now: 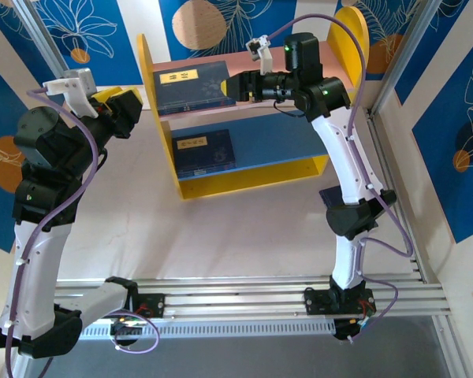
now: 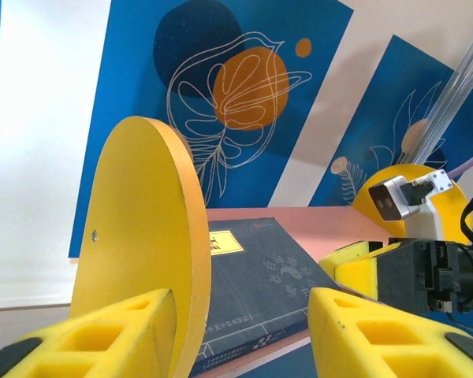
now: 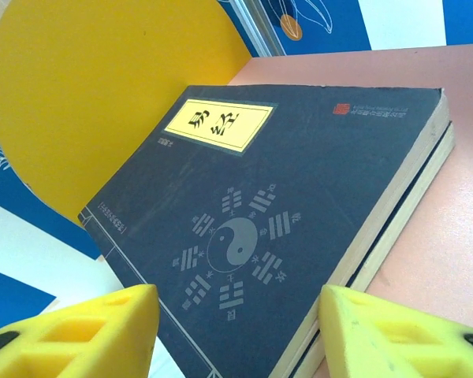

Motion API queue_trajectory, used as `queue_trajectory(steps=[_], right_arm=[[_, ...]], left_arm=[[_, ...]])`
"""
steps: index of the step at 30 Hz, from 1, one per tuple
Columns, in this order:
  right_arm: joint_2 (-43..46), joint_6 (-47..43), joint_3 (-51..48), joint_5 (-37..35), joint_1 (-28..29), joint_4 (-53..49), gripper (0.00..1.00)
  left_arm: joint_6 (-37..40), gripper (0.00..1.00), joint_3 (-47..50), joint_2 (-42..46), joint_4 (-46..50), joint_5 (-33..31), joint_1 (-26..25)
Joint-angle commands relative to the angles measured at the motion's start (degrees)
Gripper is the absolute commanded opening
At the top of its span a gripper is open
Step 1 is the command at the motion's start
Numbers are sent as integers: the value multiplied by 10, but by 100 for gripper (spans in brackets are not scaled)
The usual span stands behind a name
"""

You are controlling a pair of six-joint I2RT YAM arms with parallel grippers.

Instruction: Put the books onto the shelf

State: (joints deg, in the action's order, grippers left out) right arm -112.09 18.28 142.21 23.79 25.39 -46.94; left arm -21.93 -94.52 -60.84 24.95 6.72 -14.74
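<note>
The shelf (image 1: 252, 179) stands at the back of the table, with yellow round-topped side panels. A dark navy book (image 1: 191, 88) with a yellow label lies flat on its pink upper board (image 1: 236, 61). Another book (image 1: 203, 151) lies on the blue lower board (image 1: 276, 138). My right gripper (image 1: 235, 87) is open at the right edge of the upper book (image 3: 244, 205), which rests on a second book. My left gripper (image 1: 122, 110) is open just left of the shelf's left panel (image 2: 134, 228), and nothing is between its fingers (image 2: 243, 315). The upper book (image 2: 268, 283) lies beyond that panel.
Aluminium rails (image 1: 260, 303) carry both arm bases at the near edge. A metal frame post (image 1: 394, 63) rises right of the shelf, and blue patterned walls close in the back and sides. White table (image 1: 221, 236) lies in front of the shelf, with a dark navy book at its right.
</note>
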Motion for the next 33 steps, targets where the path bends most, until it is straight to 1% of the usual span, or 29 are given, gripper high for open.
queue_trajectory(steps=[1,12,18,22,25,27,30,33], right_arm=[[-14,-6,23,26,10,-6,56],[-14,-10,27,17,5,-13,56],[18,-18,14,-1,-12,-14,56],[54,-24,-15,-12,-26,-6,56],[88,-35,-51,-27,-32,-4,57],[122,-44,-96,-42,-33,4,56],[193,-53,-199,-64,-34,38,57],[280,-53,-328,-93,-33,70,57]], left_arm=[[10,48,-6,2,-2,-9,3],[17,48,-10,4,7,-13,3],[29,48,4,20,22,-30,3],[34,48,31,36,30,-46,3],[32,48,60,50,32,-53,3],[24,48,84,62,31,-53,3],[8,48,137,88,26,-51,3],[-2,48,201,121,21,-58,3]])
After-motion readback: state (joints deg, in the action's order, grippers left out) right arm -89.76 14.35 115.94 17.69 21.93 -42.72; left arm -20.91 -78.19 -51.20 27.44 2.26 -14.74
